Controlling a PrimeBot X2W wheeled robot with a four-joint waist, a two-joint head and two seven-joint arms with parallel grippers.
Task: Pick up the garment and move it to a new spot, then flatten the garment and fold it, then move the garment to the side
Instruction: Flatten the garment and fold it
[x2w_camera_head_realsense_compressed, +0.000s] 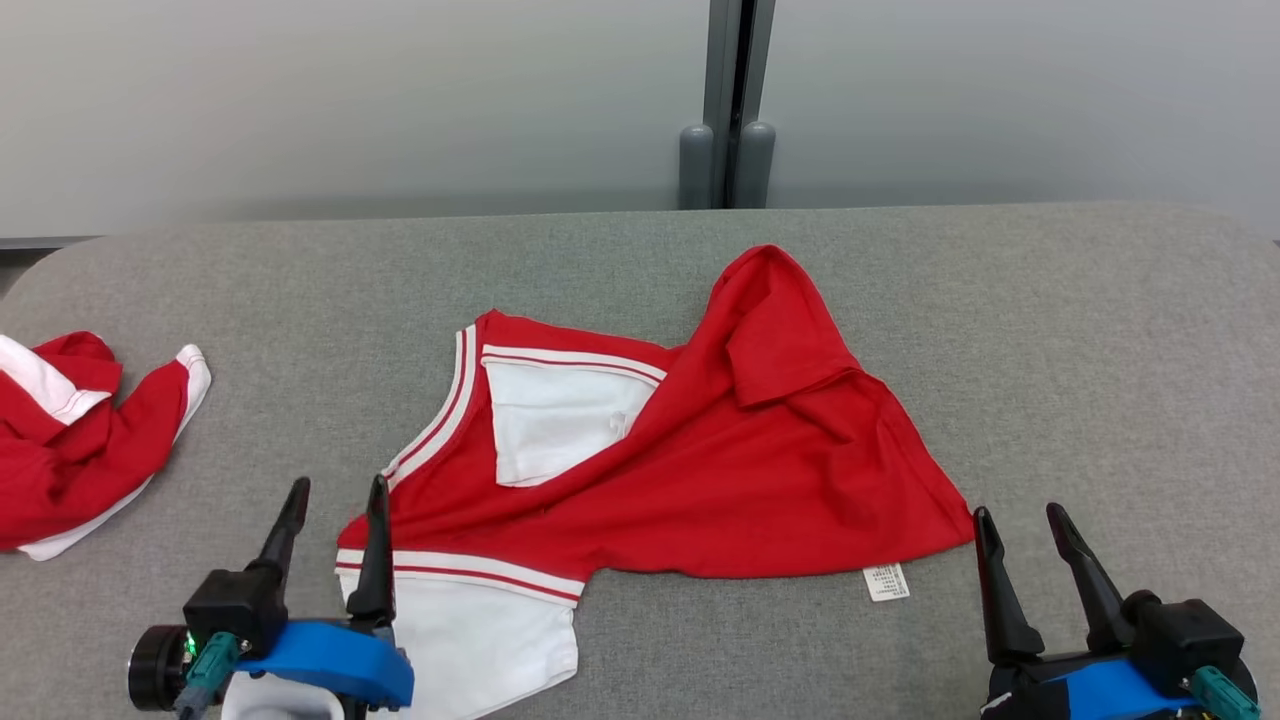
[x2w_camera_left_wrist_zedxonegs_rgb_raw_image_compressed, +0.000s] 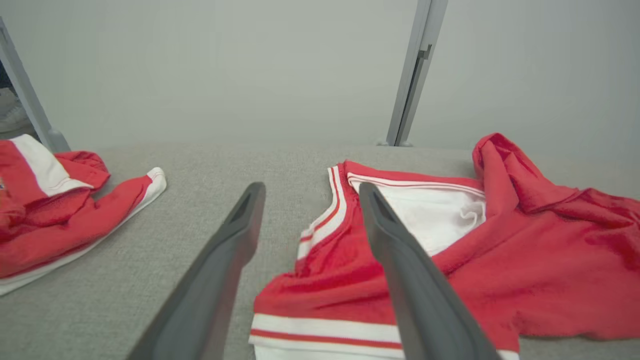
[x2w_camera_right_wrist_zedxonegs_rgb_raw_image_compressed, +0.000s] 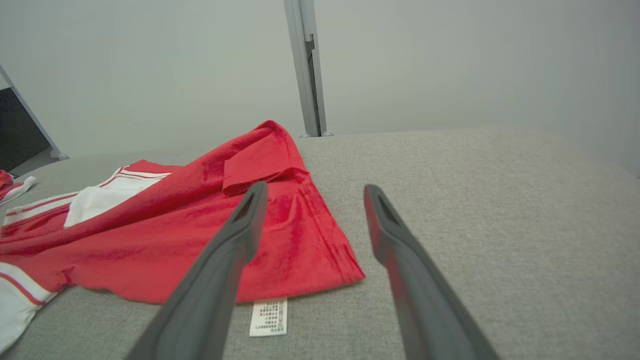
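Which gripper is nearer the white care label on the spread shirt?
Right. The right gripper sits just right of the care label; the left gripper is at the opposite end of the shirt.

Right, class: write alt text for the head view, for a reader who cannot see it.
A red and white shirt lies rumpled on a grey fabric surface. The open left pincer is at its striped near-left edge, the open right pincer just beyond its right corner; a second red garment lies far left.
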